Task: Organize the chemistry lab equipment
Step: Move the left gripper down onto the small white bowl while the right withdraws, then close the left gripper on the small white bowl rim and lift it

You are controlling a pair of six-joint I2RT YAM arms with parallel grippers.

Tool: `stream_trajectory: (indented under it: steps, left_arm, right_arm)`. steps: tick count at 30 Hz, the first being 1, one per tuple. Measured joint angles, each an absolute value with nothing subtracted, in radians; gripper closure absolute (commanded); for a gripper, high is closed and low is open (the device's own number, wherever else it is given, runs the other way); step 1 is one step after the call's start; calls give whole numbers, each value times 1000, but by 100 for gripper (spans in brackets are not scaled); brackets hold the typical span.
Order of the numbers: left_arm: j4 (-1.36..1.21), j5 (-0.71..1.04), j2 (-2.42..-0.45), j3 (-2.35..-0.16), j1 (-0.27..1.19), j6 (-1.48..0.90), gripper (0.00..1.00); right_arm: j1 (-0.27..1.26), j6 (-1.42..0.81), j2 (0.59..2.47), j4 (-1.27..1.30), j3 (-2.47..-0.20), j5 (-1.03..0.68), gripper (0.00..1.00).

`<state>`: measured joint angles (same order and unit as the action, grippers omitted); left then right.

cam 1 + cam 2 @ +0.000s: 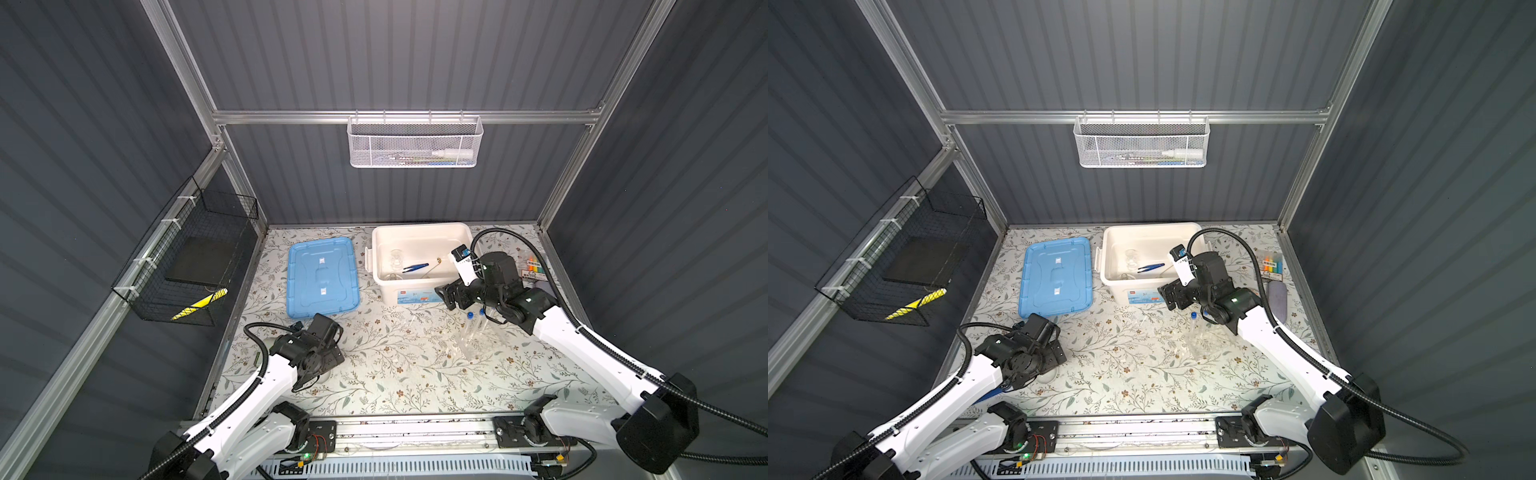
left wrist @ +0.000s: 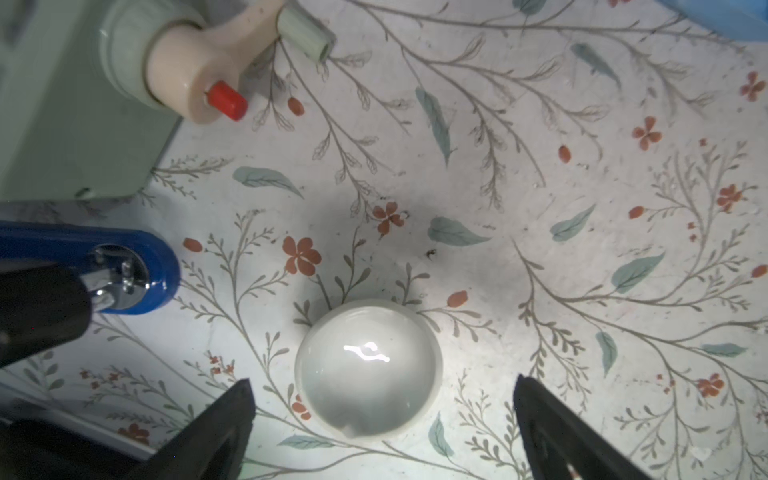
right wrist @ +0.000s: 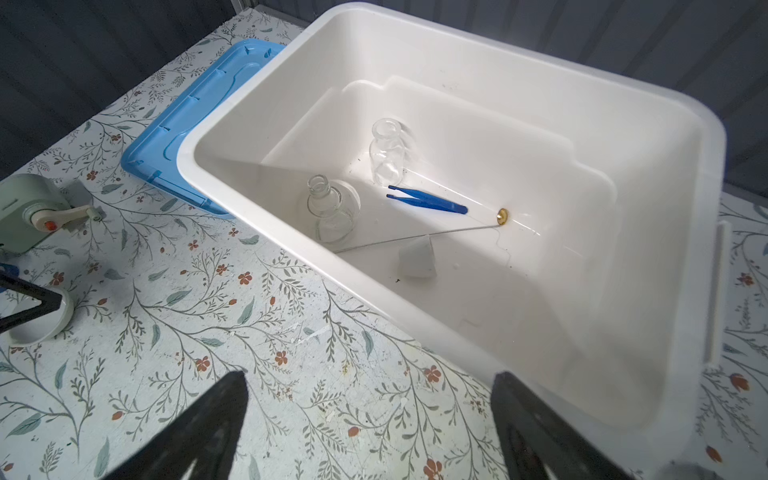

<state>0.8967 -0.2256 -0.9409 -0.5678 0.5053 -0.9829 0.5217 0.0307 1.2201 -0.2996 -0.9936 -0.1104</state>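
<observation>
Dish [image 2: 368, 365], the small white one, sits dead centre between the spread jaws of the left tool [image 2: 382, 380], so straight down I reckon. Right tool [image 3: 368, 374] is spread too, empty.

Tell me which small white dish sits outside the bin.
The dish on the floral table under the open left gripper; the other white dish lies inside the white bin.

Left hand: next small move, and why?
Probably lower the left hand and close on the small white dish: its open fingers straddle the dish, which sits on the table, not yet in the white bin.
</observation>
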Motion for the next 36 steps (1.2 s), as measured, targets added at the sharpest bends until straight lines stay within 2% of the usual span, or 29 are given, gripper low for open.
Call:
stream_trajectory:
  steps: [12, 18, 36]
  left_arm:
    - [753, -147, -1017, -503, 505, -1005, 2]
    - [701, -126, -1087, -504, 506, -987, 7]
    - [521, -118, -1270, -601, 580, -957, 14]
  right_arm:
    - [522, 34, 1220, -306, -993, -100, 6]
    - [522, 34, 1214, -316, -993, -90, 5]
    - [517, 34, 1181, -322, -968, -78, 5]
